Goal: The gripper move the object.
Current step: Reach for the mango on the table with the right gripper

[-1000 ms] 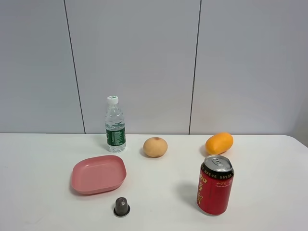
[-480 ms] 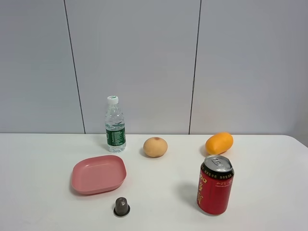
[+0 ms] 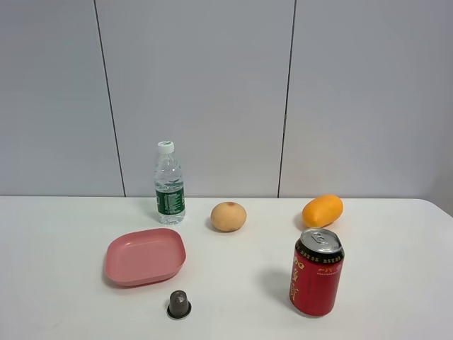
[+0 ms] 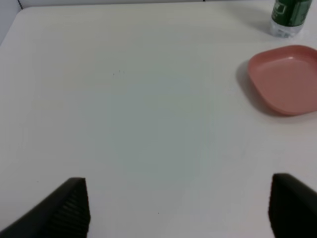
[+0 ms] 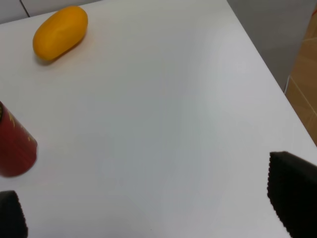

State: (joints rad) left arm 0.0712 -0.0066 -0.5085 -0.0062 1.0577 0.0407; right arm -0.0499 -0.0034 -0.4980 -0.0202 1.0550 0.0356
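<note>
Mango (image 3: 323, 210): lying near far edge of surface (image 3: 71, 227), toward right corner. Likely smooth, slippery, bruising easily; gripping across narrow middle looking safest. Right gripper (image 5: 151, 210), left gripper (image 4: 181, 208): jaws standing spread, empty.

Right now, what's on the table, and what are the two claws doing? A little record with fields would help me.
table: white, six things on it
mango: far right, lying down, nothing touching it
tan fruit: far middle, left of mango
bottle: far left, upright, capped
dish: pink, near left
can: red, upright, in front of mango
capsule: small, dark, in front of dish
left gripper: open, holding nothing
right gripper: open, holding nothing, apart from mango
</note>
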